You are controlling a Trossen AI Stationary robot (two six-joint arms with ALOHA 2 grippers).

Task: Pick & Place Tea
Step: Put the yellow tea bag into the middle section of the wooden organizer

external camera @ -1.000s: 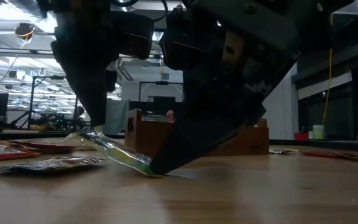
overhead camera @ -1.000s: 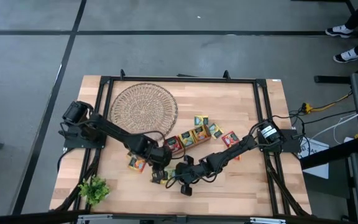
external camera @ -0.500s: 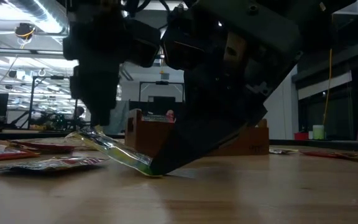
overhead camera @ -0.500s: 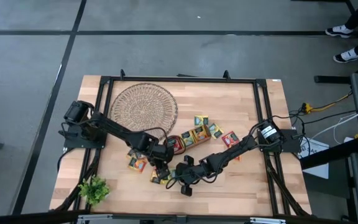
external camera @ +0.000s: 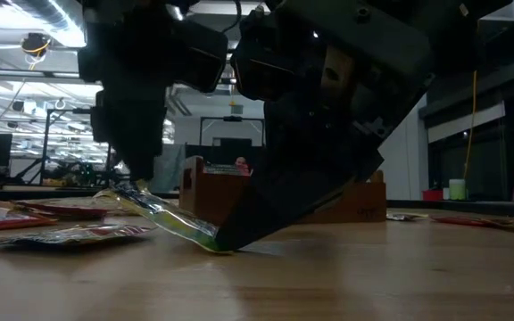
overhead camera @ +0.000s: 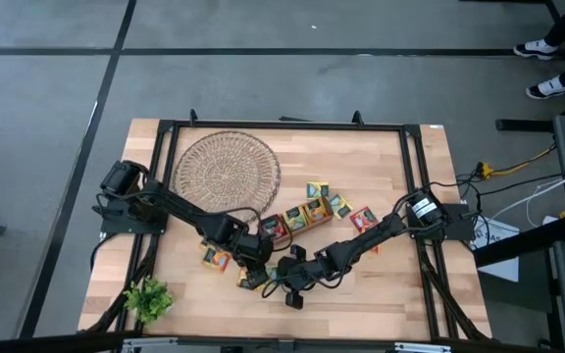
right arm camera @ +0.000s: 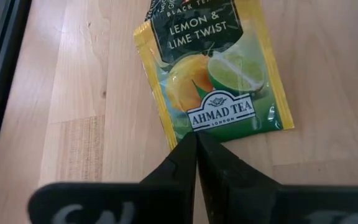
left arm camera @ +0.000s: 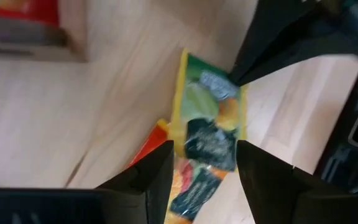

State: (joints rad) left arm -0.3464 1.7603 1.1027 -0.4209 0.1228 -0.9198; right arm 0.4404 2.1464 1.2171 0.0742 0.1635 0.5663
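The green-yellow sachet (right arm camera: 213,71) lies near the table's near edge, the clenched right gripper (right arm camera: 194,146) pinning its edge, the left gripper (left arm camera: 204,165) partly open over it. Other sachets (overhead camera: 312,209) lie beyond; the wicker dish (overhead camera: 226,169) sits far-left.

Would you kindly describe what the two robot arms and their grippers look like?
Both arms, the left arm and the right arm, are black, slim and jointed, each with a round cylindrical motor housing at its base, and black cables trail beside them. The left gripper and the right gripper each have two dark, matte fingers tapering to points, with white markings near the base.
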